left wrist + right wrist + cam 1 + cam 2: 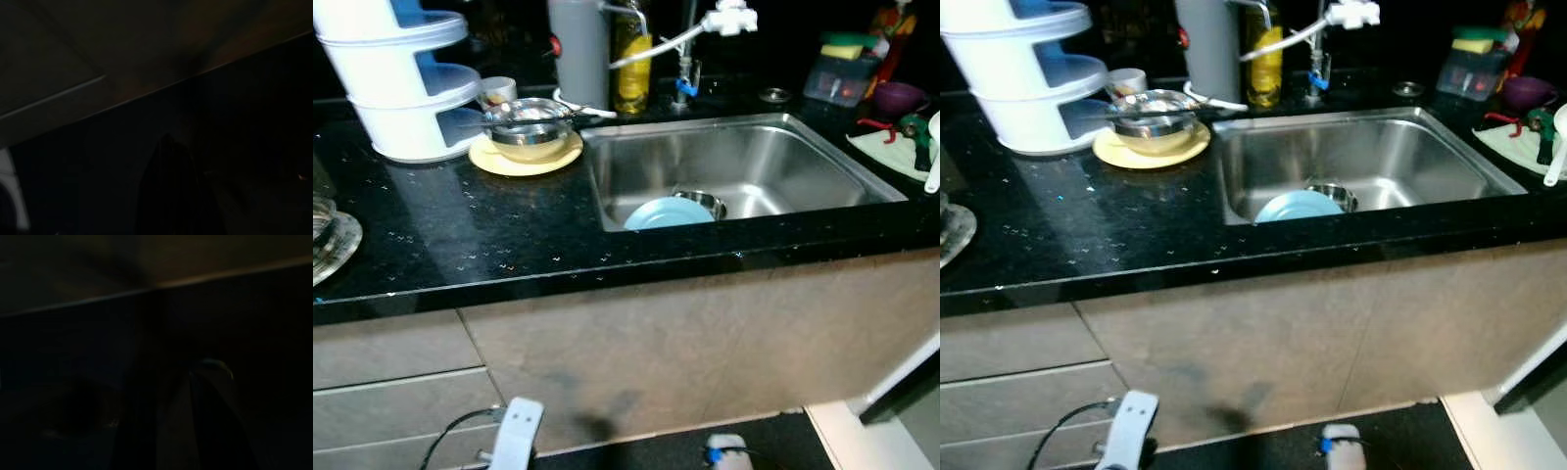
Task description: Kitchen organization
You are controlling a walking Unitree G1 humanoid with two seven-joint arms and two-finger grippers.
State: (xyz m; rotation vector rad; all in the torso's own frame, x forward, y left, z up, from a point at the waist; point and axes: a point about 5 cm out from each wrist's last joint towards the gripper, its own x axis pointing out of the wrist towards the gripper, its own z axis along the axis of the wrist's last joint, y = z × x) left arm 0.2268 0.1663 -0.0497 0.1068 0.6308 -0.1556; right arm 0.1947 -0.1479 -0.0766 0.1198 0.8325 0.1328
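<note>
Arms hang low at the near edge of the head views, the left arm (516, 431) in front of the drawer fronts (391, 387) and the right arm (726, 452) below the cabinet panel (705, 343); both wrist views are very dark, and I cannot tell whether either gripper's fingers are spread or closed. Above the cabinets runs a black speckled counter (460, 245), with the rim of a glass dish (331, 240) at its left end. A steel sink (822, 166) is set into the counter, and in its basin a light blue plate (664, 213) lies against a small steel bowl (703, 202). Left of the sink a yellow plate (509, 163) carries a yellow bowl (530, 149) with a metal strainer (529, 116) resting on top, just beside a white tiered rack (401, 78). Farther back stand a grey cylinder (578, 49), a yellow bottle (632, 69) and the tap (685, 39). Right of the sink are a white board (891, 152), a purple bowl (899, 96) and a clear box (840, 78).
</note>
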